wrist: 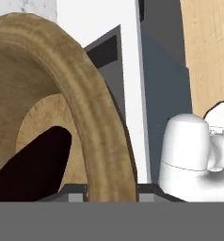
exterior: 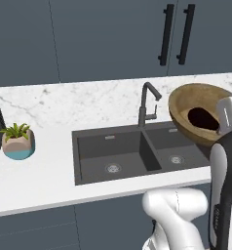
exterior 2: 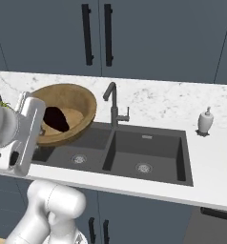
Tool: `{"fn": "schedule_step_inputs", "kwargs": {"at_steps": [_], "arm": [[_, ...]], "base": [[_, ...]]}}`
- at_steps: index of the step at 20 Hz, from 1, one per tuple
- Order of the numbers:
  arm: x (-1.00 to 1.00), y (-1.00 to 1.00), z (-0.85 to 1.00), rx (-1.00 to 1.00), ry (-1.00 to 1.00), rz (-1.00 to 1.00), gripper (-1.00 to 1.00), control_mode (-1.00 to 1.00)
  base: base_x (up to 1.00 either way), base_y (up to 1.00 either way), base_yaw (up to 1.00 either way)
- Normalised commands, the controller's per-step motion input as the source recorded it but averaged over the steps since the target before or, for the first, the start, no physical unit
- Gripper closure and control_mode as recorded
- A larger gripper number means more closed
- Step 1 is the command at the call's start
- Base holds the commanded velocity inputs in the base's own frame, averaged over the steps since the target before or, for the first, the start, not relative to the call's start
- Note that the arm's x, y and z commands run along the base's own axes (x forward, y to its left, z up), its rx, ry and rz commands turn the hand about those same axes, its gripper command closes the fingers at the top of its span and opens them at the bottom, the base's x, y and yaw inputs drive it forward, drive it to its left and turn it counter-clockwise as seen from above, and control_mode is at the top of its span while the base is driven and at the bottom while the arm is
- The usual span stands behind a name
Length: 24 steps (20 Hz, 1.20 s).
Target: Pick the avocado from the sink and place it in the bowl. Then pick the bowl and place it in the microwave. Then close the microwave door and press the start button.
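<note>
The wooden bowl [exterior: 186, 105] [exterior 2: 77, 102] hangs tilted in the air above the dark double-basin sink [exterior: 113, 151] [exterior 2: 149, 152]. My gripper [exterior: 224, 122] [exterior 2: 40, 125] [wrist: 109, 192] is shut on the bowl's thick rim [wrist: 100, 117], one finger inside and one outside. The near-black avocado [exterior: 203, 118] [exterior 2: 56, 119] [wrist: 34, 164] lies inside the bowl, against its low side near the gripper. In the left base view the bowl hangs over the right basin; in the right base view, over the left one. The fingertips are mostly hidden behind the rim.
A dark gooseneck tap [exterior: 147, 102] [exterior 2: 113, 102] stands right beside the raised bowl. A small potted plant [exterior: 18, 141] sits on the white counter to the left, a soap dispenser [exterior 2: 205, 121] to the right. Dark blue cabinets with black bar handles [exterior: 166, 34] hang above.
</note>
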Motion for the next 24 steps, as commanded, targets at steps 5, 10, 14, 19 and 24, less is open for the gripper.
{"fn": "schedule_step_inputs", "kwargs": {"at_steps": [5,10,14,19,24], "arm": [[0.0,0.15,0.49,-0.02,0.01,-0.01,1.0,-1.0],[-0.01,0.03,0.33,0.0,0.0,0.0,1.0,-1.0],[0.0,0.0,0.0,0.0,0.0,0.0,1.0,1.0],[0.0,0.0,0.0,0.0,0.0,0.0,1.0,1.0],[0.0,0.0,0.0,0.0,0.0,0.0,1.0,1.0]], "base": [[0.0,0.0,0.0],[0.0,0.0,0.0],[0.0,-0.03,0.0],[-0.32,-0.94,-0.24],[-0.37,-0.74,-0.59]]}}
